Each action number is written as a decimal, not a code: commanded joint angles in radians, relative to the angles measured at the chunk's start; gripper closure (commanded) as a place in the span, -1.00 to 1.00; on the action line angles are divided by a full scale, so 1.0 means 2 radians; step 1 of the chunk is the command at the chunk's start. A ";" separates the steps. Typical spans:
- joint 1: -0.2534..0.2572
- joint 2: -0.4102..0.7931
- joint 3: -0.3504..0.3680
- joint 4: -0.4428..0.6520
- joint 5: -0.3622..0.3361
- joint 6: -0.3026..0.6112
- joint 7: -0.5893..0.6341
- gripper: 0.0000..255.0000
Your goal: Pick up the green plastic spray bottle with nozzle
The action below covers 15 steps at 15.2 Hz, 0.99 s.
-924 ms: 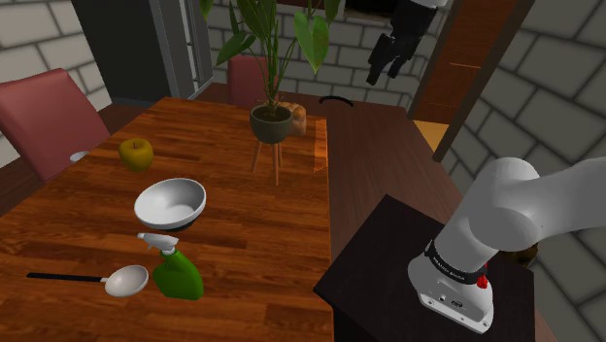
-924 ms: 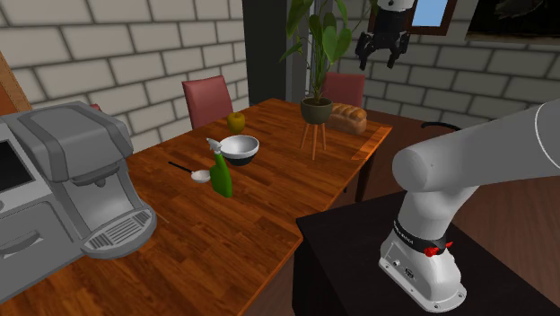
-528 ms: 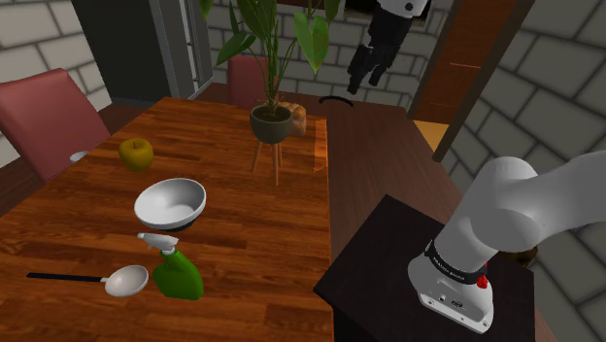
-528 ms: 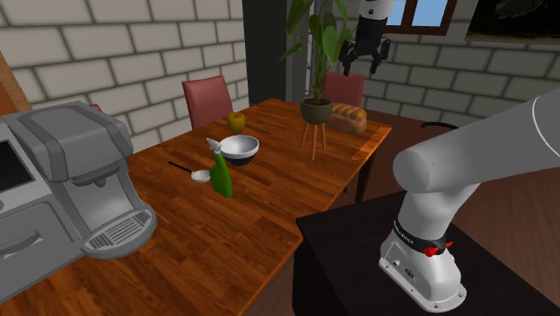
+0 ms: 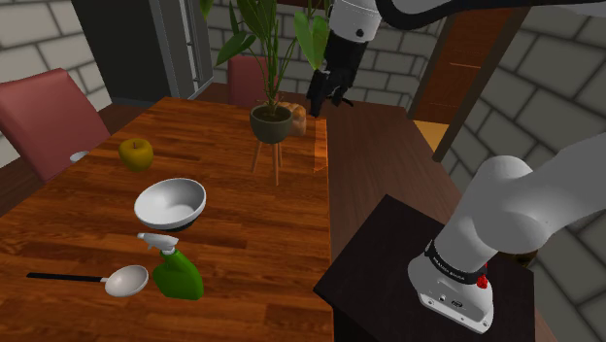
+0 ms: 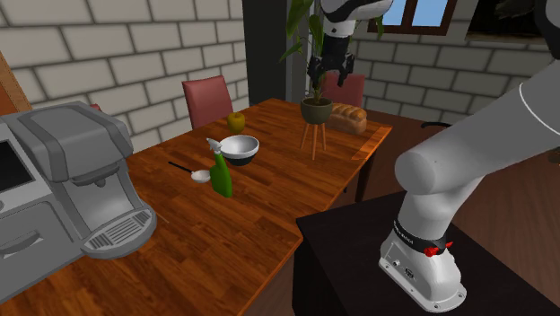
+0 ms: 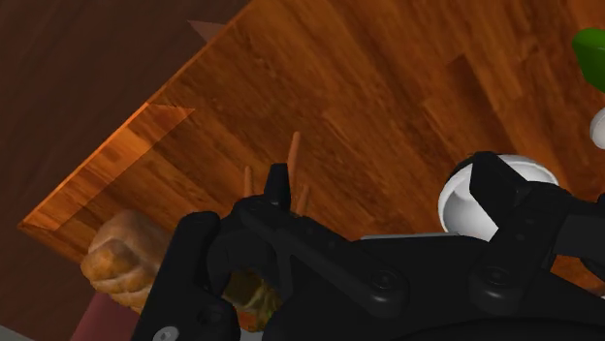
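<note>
Green with a white nozzle, the spray bottle (image 5: 177, 275) stands on the wooden surface (image 5: 252, 223), just beside a spoon (image 5: 124, 282) and near a white bowl (image 5: 170, 202). The tool (image 5: 323, 97) hangs well apart, up by the potted plant (image 5: 271, 121), fingers spread and empty.

In the second exterior view, the spray bottle (image 6: 221, 177) stands by the bowl (image 6: 240, 148), with the tool (image 6: 319, 74) high over the plant.

The wrist view looks down on bread (image 7: 116, 257), the bowl (image 7: 463, 199) and a green edge of the spray bottle (image 7: 591, 48).

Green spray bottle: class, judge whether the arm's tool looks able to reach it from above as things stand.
Probably yes. Nothing stands over the spray bottle; the bowl and spoon sit beside it, leaving its top free. The tool hangs high near the potted plant.
</note>
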 commanded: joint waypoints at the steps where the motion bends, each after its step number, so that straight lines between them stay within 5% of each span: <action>1: 0.009 0.027 0.014 0.009 0.006 0.015 0.008 -1.00; 15: 0.056 0.220 0.102 0.099 0.005 0.101 0.062 -1.00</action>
